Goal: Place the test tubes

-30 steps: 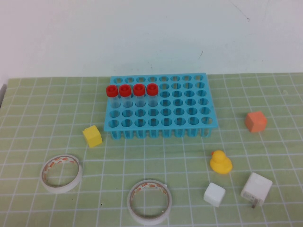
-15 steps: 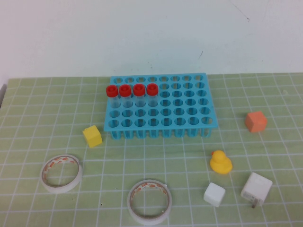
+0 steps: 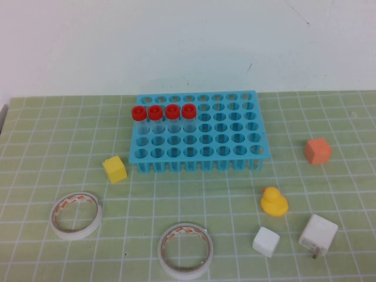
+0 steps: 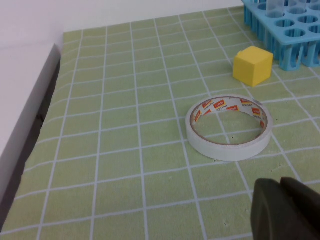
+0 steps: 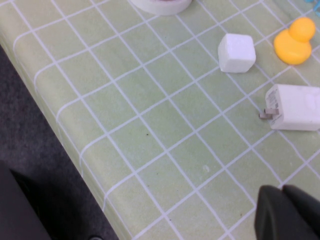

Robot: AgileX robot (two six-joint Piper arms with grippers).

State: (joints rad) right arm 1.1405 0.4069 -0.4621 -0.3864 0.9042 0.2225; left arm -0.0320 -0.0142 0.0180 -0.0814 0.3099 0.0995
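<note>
My left fingers (image 4: 281,192) are pressed together with nothing between them. They hang low over the green gridded bench (image 3: 53,147), well off the left front corner of the blue rack (image 3: 235,147). One tape roll (image 4: 229,127) and the yellow cube (image 4: 253,65) lie between them and the rack.

My right fingers (image 5: 282,200) are likewise closed and empty, above the bench's near edge, far out from the rack's front right. The white cube (image 5: 237,52), the yellow duck (image 5: 295,41) and the white plug (image 5: 296,107) lie between them and the rack.

The four test tubes (image 3: 164,117), each with a red cap, stand upright side by side in one row of the rack, filling its four left-most columns. Every other hole I can see is open.

A second tape roll (image 3: 185,249) lies flat well in front of the rack's middle. The orange cube (image 3: 317,151) sits apart from the rack's right end.
</note>
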